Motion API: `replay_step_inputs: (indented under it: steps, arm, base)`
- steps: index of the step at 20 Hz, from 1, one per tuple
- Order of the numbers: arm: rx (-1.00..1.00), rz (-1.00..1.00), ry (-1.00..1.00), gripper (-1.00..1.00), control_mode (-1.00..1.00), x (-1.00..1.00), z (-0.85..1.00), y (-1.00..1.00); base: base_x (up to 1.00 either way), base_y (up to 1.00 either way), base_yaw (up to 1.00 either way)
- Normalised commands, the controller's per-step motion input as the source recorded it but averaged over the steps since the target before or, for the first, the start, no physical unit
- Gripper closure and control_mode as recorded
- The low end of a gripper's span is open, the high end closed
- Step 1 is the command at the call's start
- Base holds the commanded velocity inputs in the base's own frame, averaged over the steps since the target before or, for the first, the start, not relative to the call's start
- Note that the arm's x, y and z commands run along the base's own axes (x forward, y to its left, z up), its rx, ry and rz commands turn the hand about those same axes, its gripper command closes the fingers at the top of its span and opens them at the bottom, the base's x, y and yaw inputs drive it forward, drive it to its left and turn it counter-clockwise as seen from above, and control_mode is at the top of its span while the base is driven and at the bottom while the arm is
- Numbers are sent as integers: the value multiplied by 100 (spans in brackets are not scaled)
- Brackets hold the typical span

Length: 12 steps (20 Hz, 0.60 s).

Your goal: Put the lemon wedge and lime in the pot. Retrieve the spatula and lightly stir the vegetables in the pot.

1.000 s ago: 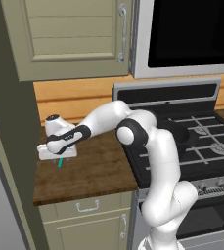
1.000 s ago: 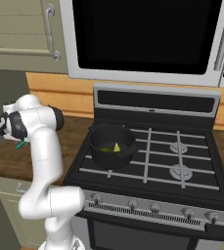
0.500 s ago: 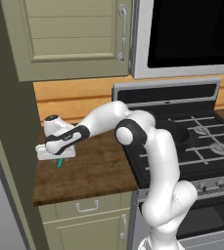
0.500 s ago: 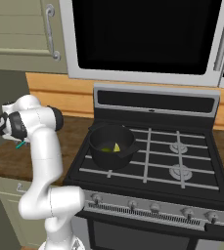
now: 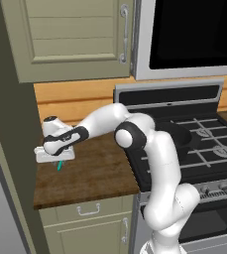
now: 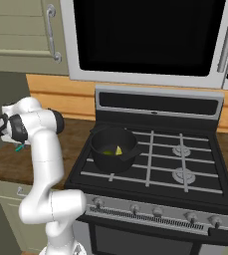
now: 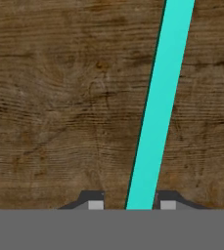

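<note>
The spatula's teal handle (image 7: 157,107) lies on the brown wooden counter (image 7: 59,97) and runs up through the hand view between my two finger tips (image 7: 95,204). My gripper (image 7: 131,204) is open, with a gap on each side of the handle. It hangs low over the counter's far left end (image 5: 57,161), where a short teal piece of the spatula (image 5: 59,165) pokes out under the hand. The blade is hidden. On the stove's back left burner stands the dark pot (image 6: 105,160), holding the yellow lemon wedge (image 6: 118,150) and the green lime (image 6: 107,152).
A tall dark panel (image 5: 11,149) rises just left of the hand. Cabinets (image 5: 75,39) and a microwave (image 6: 145,40) hang above. The stove (image 6: 175,169) fills the right, with the counter's front edge (image 5: 85,196) near the base.
</note>
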Motion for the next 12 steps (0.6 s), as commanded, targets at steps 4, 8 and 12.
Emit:
replay_step_inputs:
  steps: [4,8,12]
  arm:
    - [0,0,0,100,-100,-1,-47,-4]
    - [0,0,1,100,-100,-7,-53,-12]
    - [2,-1,7,100,-100,-13,-86,-38]
  base:
    - [0,0,0]
    - [0,0,0]
    - [0,0,0]
